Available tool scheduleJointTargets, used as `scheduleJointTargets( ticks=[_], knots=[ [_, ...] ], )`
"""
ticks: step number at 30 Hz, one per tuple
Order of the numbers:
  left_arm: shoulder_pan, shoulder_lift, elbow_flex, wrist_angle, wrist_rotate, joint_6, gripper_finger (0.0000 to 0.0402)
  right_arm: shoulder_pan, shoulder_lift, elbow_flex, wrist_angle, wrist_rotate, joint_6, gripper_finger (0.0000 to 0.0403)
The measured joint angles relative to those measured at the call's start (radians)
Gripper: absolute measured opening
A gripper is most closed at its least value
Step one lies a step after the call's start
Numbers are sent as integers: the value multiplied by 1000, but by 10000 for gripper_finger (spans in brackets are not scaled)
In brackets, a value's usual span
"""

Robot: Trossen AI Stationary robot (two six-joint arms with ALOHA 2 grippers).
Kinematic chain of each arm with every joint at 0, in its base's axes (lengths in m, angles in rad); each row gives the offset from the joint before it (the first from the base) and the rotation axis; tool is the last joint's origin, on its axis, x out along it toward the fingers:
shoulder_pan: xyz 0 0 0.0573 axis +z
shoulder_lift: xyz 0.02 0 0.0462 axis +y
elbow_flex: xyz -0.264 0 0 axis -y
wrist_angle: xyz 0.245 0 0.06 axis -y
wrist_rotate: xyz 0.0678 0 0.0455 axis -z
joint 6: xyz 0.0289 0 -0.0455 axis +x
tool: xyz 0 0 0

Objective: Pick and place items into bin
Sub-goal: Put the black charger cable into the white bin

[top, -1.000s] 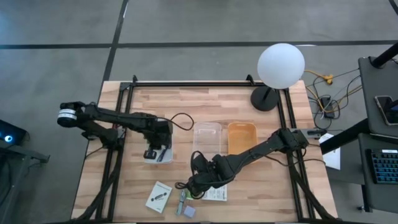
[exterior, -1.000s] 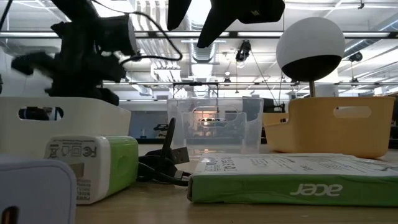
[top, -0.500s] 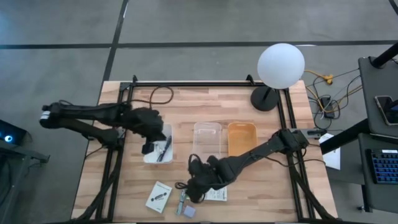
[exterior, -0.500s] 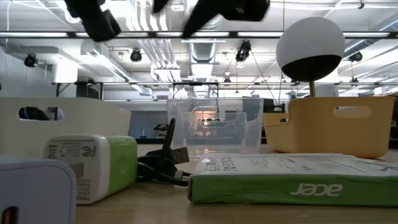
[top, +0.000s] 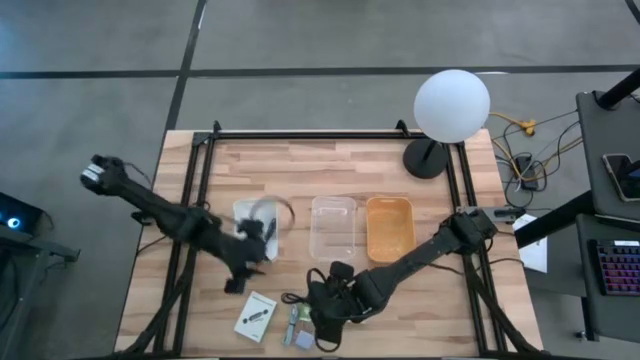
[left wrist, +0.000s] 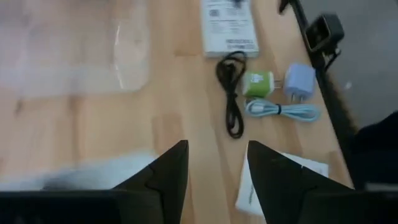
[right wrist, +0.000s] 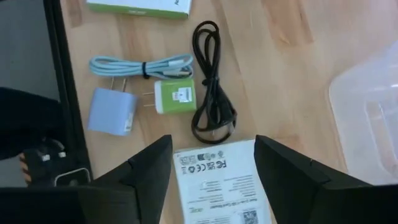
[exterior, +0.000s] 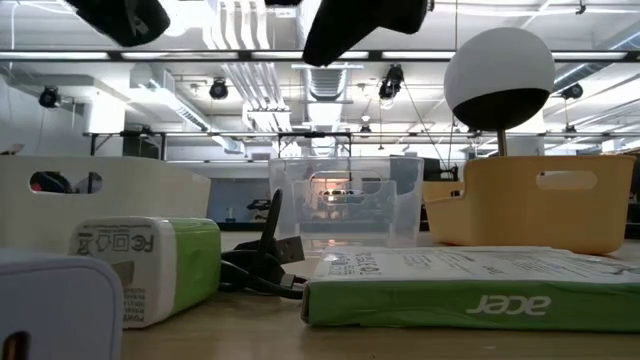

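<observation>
The items lie near the table's front edge: a coiled black cable [right wrist: 211, 87], a green plug [right wrist: 176, 96], a blue adapter [right wrist: 112, 112], a tied light-blue cable [right wrist: 143, 65] and a white printed box with green sides [exterior: 470, 290]. My right gripper [right wrist: 211, 168] hovers open above the printed box, just beside the black cable, in the high view [top: 325, 312]. My left gripper [left wrist: 217, 168] is open and holds nothing, raised in front of the white bin [top: 255, 220], in the high view [top: 240, 278]. Another white box [top: 255, 315] lies flat at the front left.
Three bins stand side by side mid-table: the white one, a clear one [top: 333, 225] and an orange one [top: 390, 225]. A globe lamp [top: 450, 105] stands at the back right. A black frame rail [top: 190, 200] runs along the table's sides.
My left gripper has drawn back from over the white bin, rising and swinging toward the table's near edge. My right gripper has shifted a little toward the near edge over the items and rolled about its own axis.
</observation>
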Motion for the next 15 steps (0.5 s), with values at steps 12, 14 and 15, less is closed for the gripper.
scheduleJointTargets(
  ticks=[12,14,15],
  knots=[
    [-33,382,45,174,17,-10,150,131,0,35,-125,57,391,215],
    [-34,420,57,212,33,-10,150,156,0,33,-128,60,454,215],
    [-33,439,60,223,39,-10,150,168,0,32,-128,61,483,215]
  ],
)
